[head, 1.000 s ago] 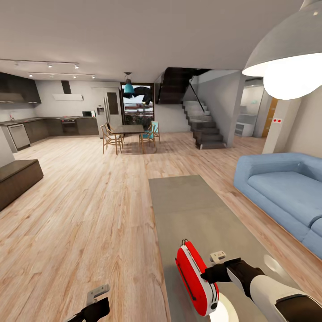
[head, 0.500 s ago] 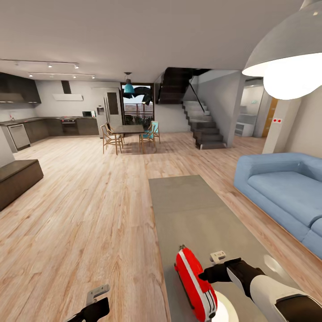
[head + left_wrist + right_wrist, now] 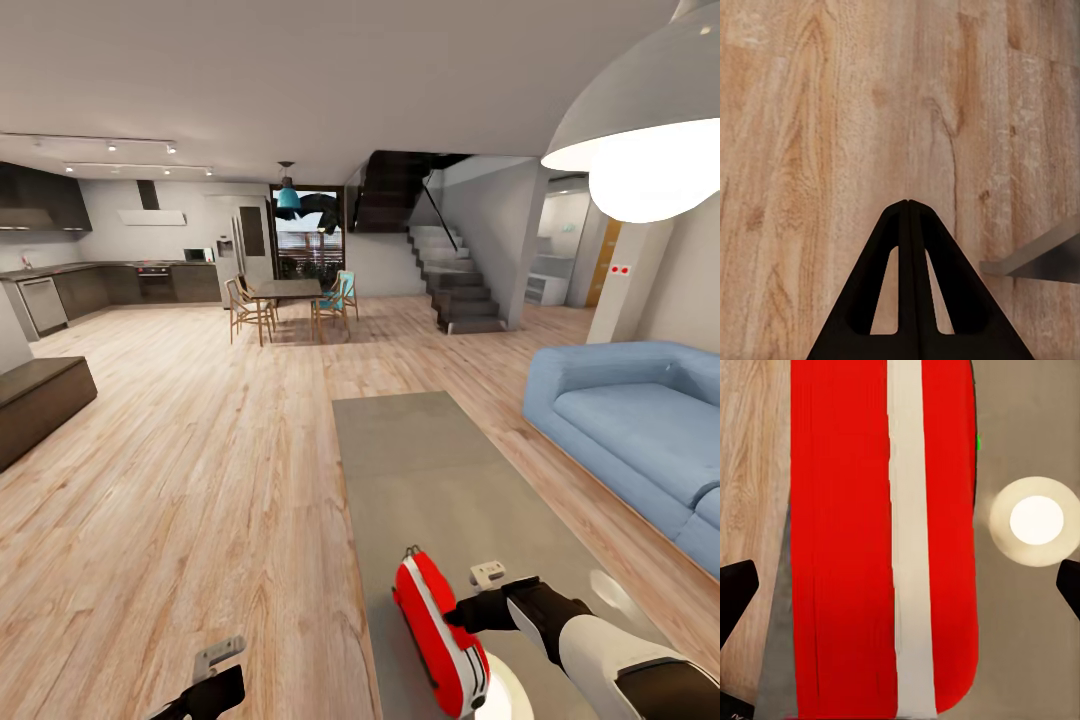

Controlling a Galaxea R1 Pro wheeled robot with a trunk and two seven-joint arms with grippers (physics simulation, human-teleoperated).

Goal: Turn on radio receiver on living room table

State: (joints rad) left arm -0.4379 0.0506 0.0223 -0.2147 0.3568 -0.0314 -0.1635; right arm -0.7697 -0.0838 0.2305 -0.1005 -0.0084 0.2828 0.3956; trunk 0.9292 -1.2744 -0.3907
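Red radio receiver [image 3: 440, 632] on edge, lengthwise along table [image 3: 430, 470], right jaws wide, left jaws closed.

This is clearly a home, open-plan, with the living room flowing straight into the kitchen and dining area. Just off to the right of the right pincer [image 3: 458, 612] there's a blue sofa [image 3: 640, 425], and a long grey tabletop [image 3: 430, 470] runs ahead of it over light wood plank floor [image 3: 200, 450]. Way out beyond that sit a dining table with wooden chairs [image 3: 288, 303], dark kitchen cabinets [image 3: 110, 285] with an oven and range hood, a staircase [image 3: 455, 280], and a big white pendant lamp [image 3: 640, 130] overhead.
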